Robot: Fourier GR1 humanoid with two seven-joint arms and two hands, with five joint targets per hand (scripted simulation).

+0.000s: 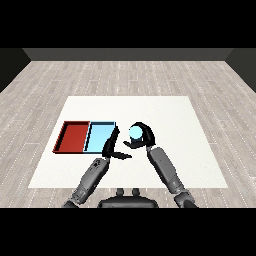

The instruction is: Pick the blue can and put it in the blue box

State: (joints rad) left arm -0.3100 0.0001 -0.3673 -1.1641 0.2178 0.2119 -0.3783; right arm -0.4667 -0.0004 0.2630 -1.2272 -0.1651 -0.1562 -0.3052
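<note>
Blue can [135, 132]: just right of frame centre, seen from above as a pale, light-blue round top; its sides are mostly hidden by the fingers around it, so body colour and any label cannot be told. Whether it rests on the desk or is lifted clear cannot be told.

Right hand [144, 137]: black, at the end of the grey forearm rising from the lower right of the frame. Fingers arch over the can's upper right and the thumb comes in below it, curled around the can, grasping it.

Left hand [111, 146]: black, left of centre and a little lower than the can, at the end of the forearm from the lower left. Fingers point up toward the blue tray's right edge; thumb juts out to the right. Relaxed and spread, holding nothing. Apart from the can.

Blue tray [98, 136]: light blue, shallow, left of centre, just left of the can, near it but not under it.

Red tray [72, 136]: immediately left of the blue tray, sides touching.

Desk [175, 125]: white, square-cornered, carrying both trays.
</note>
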